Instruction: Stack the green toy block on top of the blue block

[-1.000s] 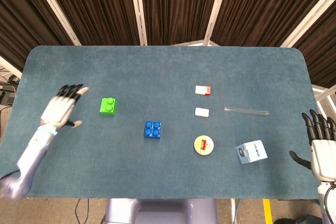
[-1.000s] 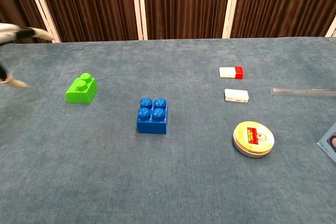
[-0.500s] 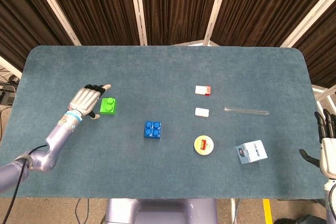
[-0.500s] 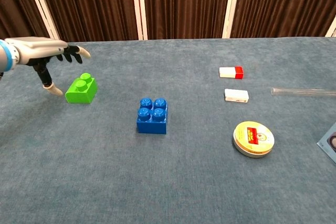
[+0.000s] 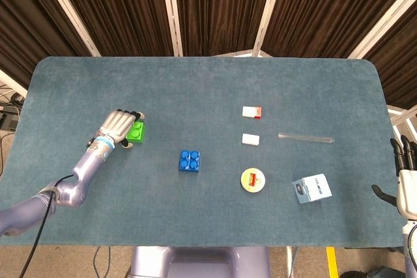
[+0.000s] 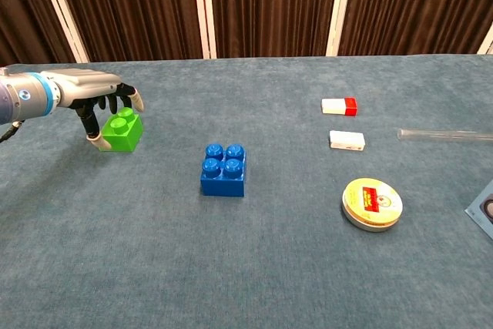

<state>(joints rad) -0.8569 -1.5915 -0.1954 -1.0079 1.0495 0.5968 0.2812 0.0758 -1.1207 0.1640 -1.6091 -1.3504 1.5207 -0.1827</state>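
The green toy block [image 5: 137, 131] [image 6: 123, 130] lies on the blue-grey table, left of centre. My left hand [image 5: 117, 126] [image 6: 96, 94] arches over it from the left. Its fingers [image 6: 115, 102] curve above the block's studs and the thumb sits at the block's near-left corner. The block still rests on the table, and no firm grip shows. The blue block [image 5: 189, 161] [image 6: 223, 169] stands alone to the right and nearer, studs up. My right hand [image 5: 405, 174] hangs at the table's far right edge with fingers apart, holding nothing; the chest view does not show it.
A white and red eraser [image 5: 251, 112] [image 6: 339, 105], a small white piece [image 5: 250, 139] [image 6: 347, 140], a clear tube [image 5: 306, 138] [image 6: 443, 135], a round tin [image 5: 254, 180] [image 6: 372, 203] and a blue-white box [image 5: 311, 189] lie on the right half.
My left hand has travelled right and come down over the green block, with the fingers now arched above it. The right hand has drawn back to the frame's right edge.
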